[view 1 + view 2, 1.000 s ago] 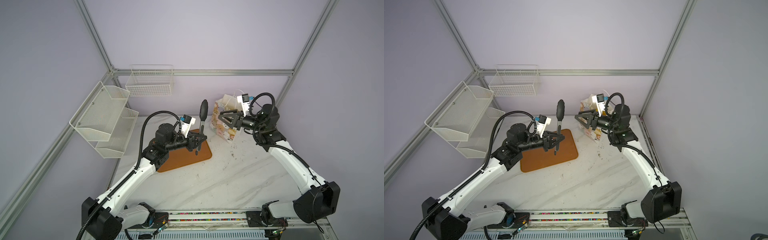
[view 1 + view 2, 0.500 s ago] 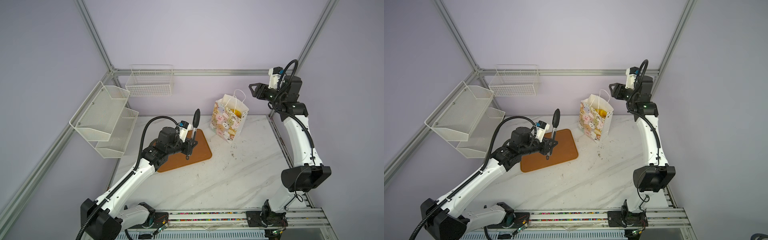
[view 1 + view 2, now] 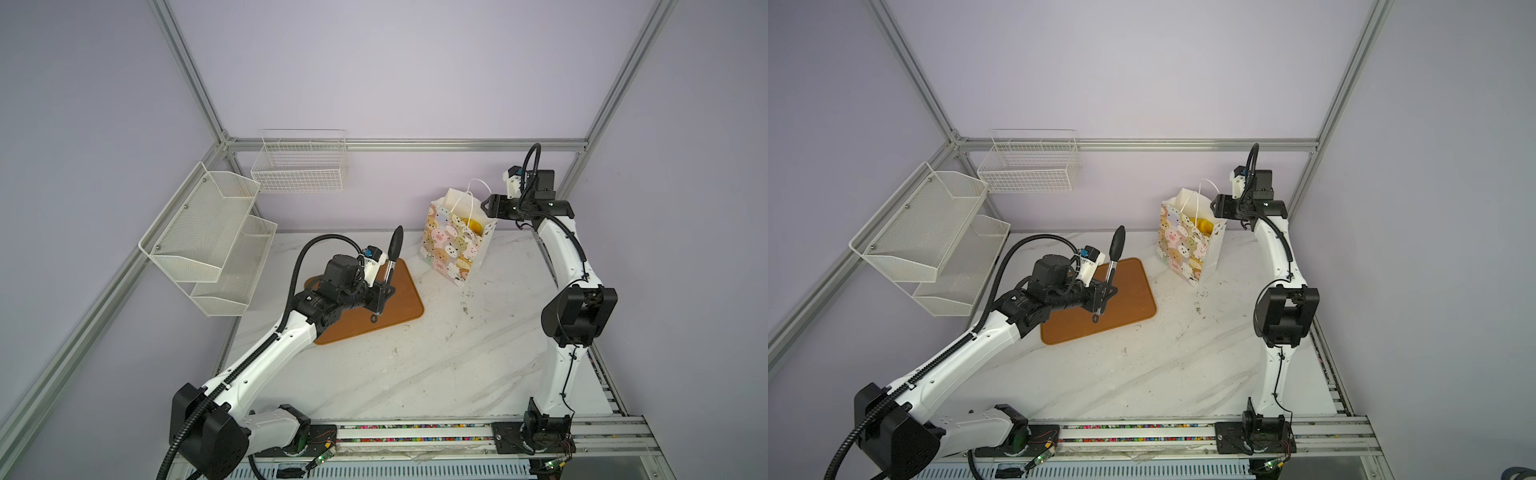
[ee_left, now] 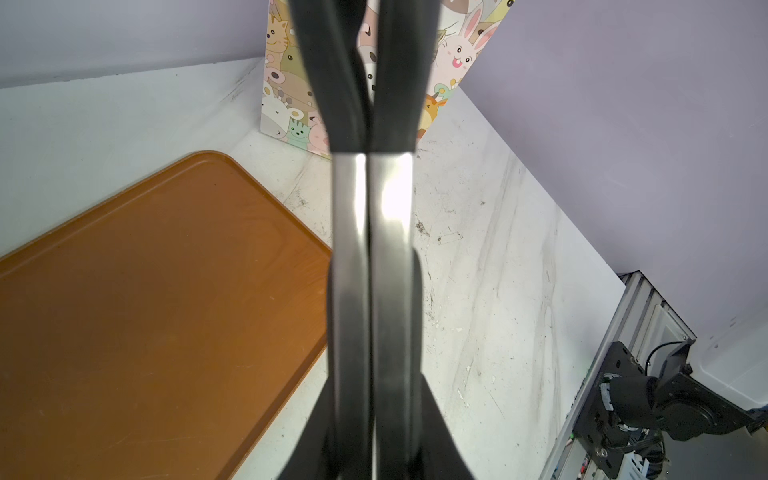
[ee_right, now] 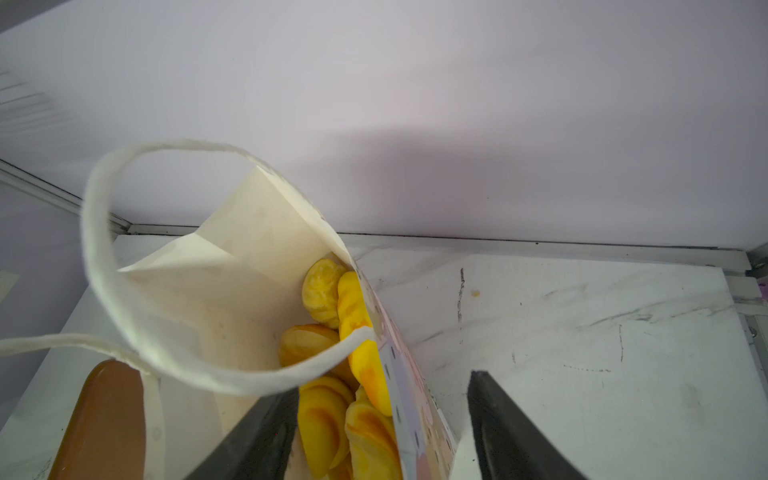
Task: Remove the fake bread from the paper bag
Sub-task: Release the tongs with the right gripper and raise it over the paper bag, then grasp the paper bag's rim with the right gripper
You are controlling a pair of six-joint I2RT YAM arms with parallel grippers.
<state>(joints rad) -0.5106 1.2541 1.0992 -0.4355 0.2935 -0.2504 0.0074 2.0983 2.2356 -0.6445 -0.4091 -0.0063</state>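
Fake bread (image 5: pixel 324 419): piled inside your paper bag (image 3: pixel 449 245).
Your right gripper (image 5: pixel 382 384): fingers apart astride the bag's rim, holding nothing.
Your left gripper (image 3: pixel 380 291): clamped on upright tongs (image 3: pixel 390 266).

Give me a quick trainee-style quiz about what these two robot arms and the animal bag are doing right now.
1. Where is the fake bread?
2. True or false: the left hand is empty.
3. The right hand, at the bag's rim, has its jaws: A) open, B) shut on a pastry, C) shut on a cord handle.

Key
1. Inside the paper bag.
2. False: it is shut on tongs.
3. A.
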